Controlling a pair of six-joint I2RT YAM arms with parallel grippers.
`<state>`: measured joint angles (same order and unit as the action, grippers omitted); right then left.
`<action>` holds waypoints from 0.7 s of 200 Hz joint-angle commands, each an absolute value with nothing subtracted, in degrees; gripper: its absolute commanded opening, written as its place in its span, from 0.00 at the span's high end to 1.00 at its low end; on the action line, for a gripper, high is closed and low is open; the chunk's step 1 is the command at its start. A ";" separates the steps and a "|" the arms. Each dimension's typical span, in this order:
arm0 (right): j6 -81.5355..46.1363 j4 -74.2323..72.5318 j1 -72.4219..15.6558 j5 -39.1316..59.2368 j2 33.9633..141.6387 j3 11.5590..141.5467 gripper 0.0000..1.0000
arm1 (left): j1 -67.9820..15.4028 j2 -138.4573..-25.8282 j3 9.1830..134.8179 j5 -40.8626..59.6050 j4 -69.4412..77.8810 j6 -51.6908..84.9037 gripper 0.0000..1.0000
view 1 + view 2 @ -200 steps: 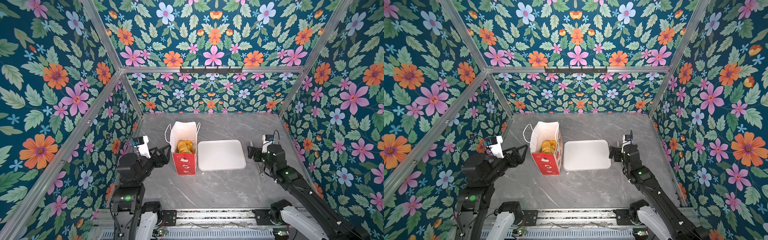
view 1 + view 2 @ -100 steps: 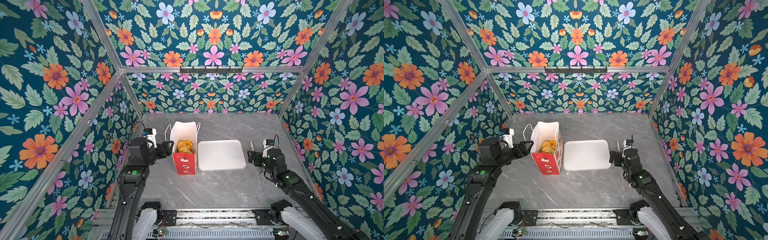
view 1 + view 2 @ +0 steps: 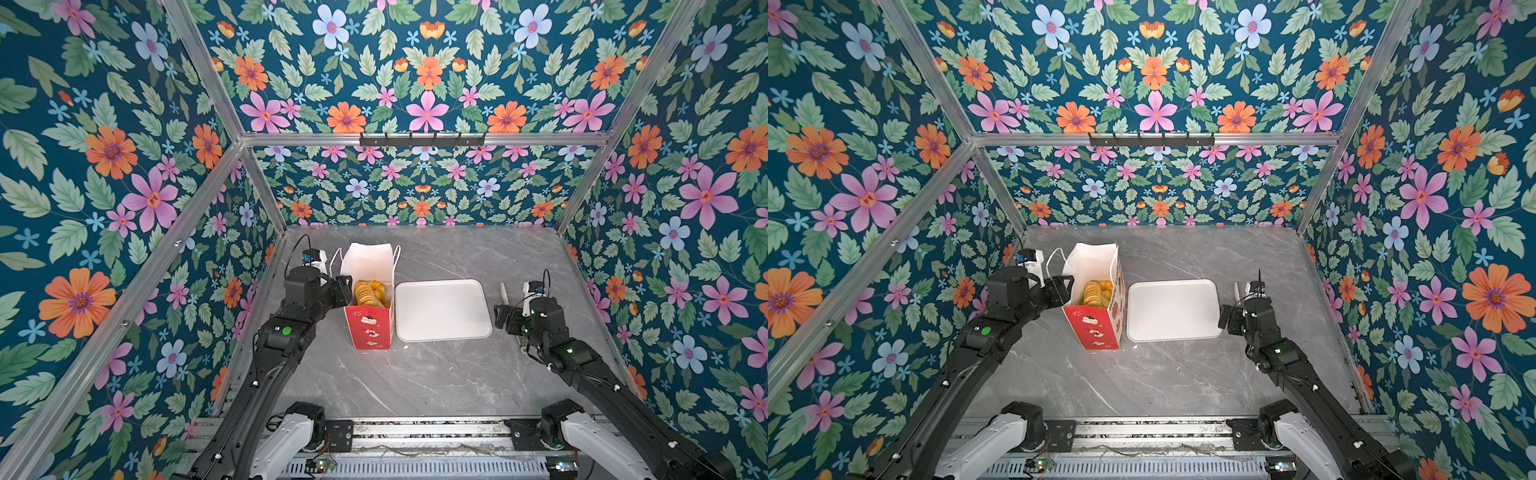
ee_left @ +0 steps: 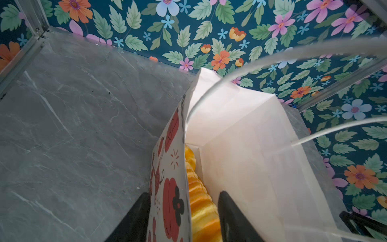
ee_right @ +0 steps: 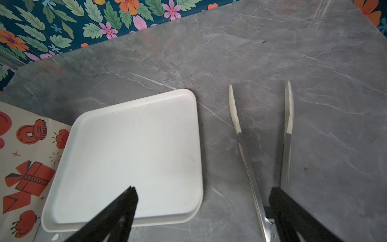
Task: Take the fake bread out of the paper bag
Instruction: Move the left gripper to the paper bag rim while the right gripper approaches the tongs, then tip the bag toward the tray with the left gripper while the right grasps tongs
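The paper bag (image 3: 370,332) (image 3: 1096,328) stands upright and open at the table's left, red and cream with a white lining (image 4: 240,136). Glossy orange fake bread (image 3: 368,293) (image 3: 1096,293) (image 4: 199,199) lies inside it. My left gripper (image 3: 347,291) (image 3: 1065,289) (image 4: 184,194) is at the bag's left rim. Its jaws are partly open and straddle the wall, with one finger (image 4: 138,215) outside and the other finger (image 4: 230,215) inside beside the bread. My right gripper (image 3: 500,318) (image 3: 1225,320) (image 5: 203,189) hangs wide open and empty at the tray's right edge.
An empty white tray (image 3: 440,309) (image 3: 1171,309) (image 5: 129,150) lies right of the bag. Metal tongs with white tips (image 5: 247,146) (image 3: 503,291) lie on the grey table by the right gripper. White cord handles (image 4: 314,50) arch over the bag. Flowered walls enclose the table.
My left arm has swung in from the left to the bag's rim, and its jaws have narrowed around the wall. The right gripper has shifted slightly and stays wide open.
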<state>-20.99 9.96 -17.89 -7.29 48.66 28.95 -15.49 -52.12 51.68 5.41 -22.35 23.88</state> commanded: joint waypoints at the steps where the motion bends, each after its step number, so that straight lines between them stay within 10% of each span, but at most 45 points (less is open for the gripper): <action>1: -20.85 9.09 -17.95 -8.17 48.77 28.58 0.01 | -15.63 -52.42 51.86 1.33 -20.70 24.33 0.51; 109: -20.43 7.93 -17.97 -7.80 54.00 29.35 0.01 | -16.08 -55.06 52.90 1.84 -17.82 26.58 1.00; 140: -20.04 7.90 -17.93 -8.02 55.10 29.70 0.01 | -16.08 -55.84 53.51 1.28 -16.62 27.07 1.00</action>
